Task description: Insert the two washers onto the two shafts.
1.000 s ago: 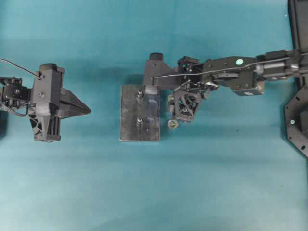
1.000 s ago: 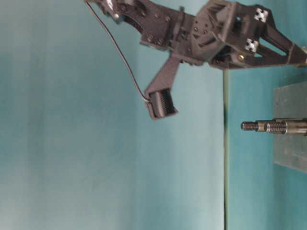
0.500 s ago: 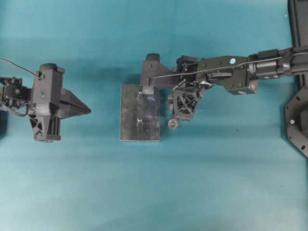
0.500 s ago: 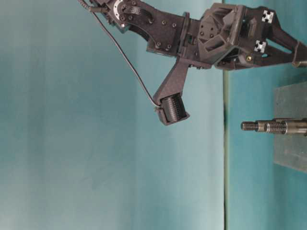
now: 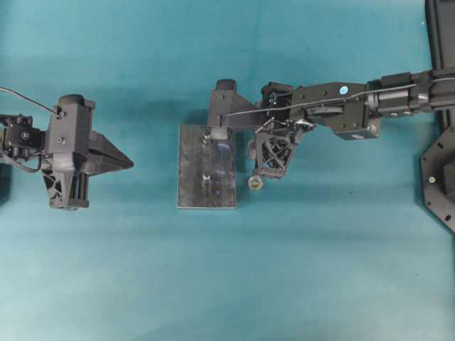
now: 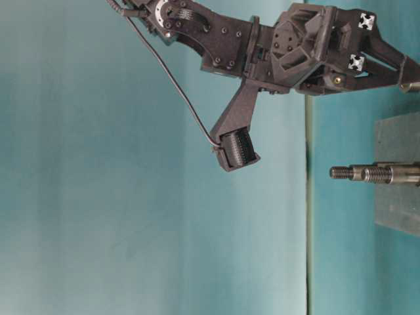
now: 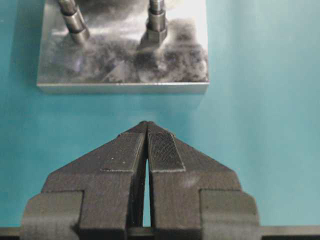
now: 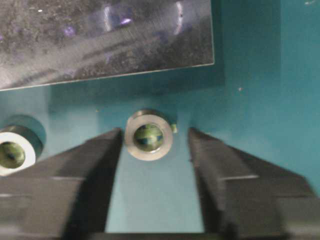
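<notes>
Covering the whole work surface is a teal table (image 5: 298, 284), on which every other item rests. A grey metal plate (image 5: 190, 177) lies near the middle of the overhead view, carrying two upright threaded shafts — one shaft (image 5: 206, 138) toward its far end, a second shaft (image 5: 205, 177) nearer its centre; the table-level view shows them as overlapping studs (image 6: 367, 173).

The right arm (image 5: 355, 110) reaches in from the right of the overhead view, its right gripper (image 8: 155, 137) lowered just beside the plate's right edge. Its jaws stand partly apart, straddling the washer (image 8: 148, 135); the left finger's tip appears to sit right at the washer's rim while a clear gap remains on the other side, so nothing is gripped. The washer lies flat on the table, just beside the plate's edge and apart from both shafts.

The left gripper (image 7: 146, 131) hovers well to the left of the plate, pointing toward it — its two ribbed pads meet at the tips and hold nothing.

A second ring (image 8: 12, 152), also flat on the table, lies just outside the right gripper's left finger.
</notes>
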